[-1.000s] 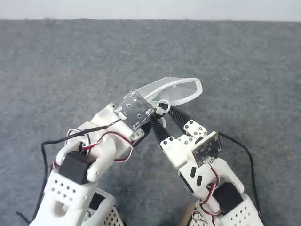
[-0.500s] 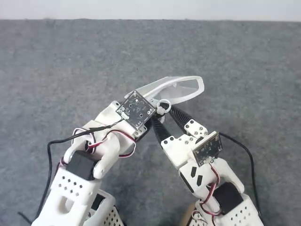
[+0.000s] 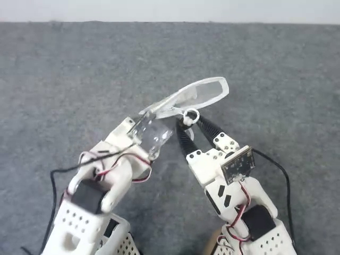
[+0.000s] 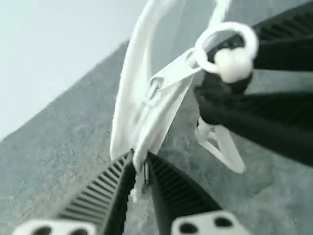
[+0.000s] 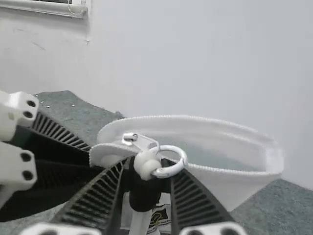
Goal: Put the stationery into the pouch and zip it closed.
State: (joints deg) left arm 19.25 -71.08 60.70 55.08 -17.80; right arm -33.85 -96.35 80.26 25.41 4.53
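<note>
A clear pouch (image 3: 199, 94) with a white zip edge is held above the grey table between both arms, its mouth partly open. My left gripper (image 3: 151, 113) is shut on the pouch's end, pinching the white edge (image 4: 138, 169) between its black fingers. My right gripper (image 3: 188, 123) is shut on the zip pull, a white ring with a bead (image 3: 190, 115). In the right wrist view the ring (image 5: 164, 164) sits just above my right gripper (image 5: 146, 183), with the pouch's open rim (image 5: 220, 129) behind it. The left wrist view has the zip pull (image 4: 230, 46) close to the right arm's fingers (image 4: 259, 117).
Grey carpet (image 3: 79, 74) covers the table around the arms. A black cable (image 3: 279, 172) trails beside the right arm and another (image 3: 53, 186) beside the left. A pale wall (image 5: 195, 49) stands behind.
The left wrist has turned a little and moved slightly forward, and the pouch looks much as before. The right gripper with the zip pull has shifted slightly away from me.
</note>
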